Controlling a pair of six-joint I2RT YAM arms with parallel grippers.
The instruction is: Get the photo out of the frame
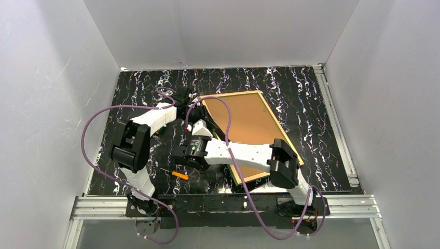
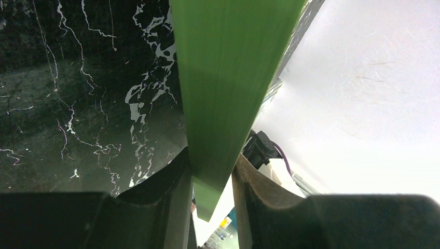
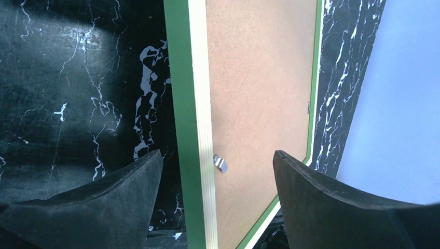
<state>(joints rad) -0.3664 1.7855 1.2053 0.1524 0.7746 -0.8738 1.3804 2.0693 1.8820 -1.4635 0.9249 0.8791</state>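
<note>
Sm. orange pen-like obj (image 1: 180, 175) on blk marble table (image 1: 311, 104), nr front edge.

The right arm (image 1: 244, 153) hides part of the frame (image 3: 197, 104).

Frame (image 3: 179, 104): smooth matt green face, pale bare-wood edge w/ fine grain. Backing board (image 3: 259, 93): brown fibreboard, matt, slightly fuzzy. 1 small clip (image 3: 220, 163): shiny metal. Table (image 3: 67, 104): black marble-look w/ white veins, faint sheen. Right gripper (image 3: 217, 155) fingers (image 3: 332, 207): matt black plastic.
</note>
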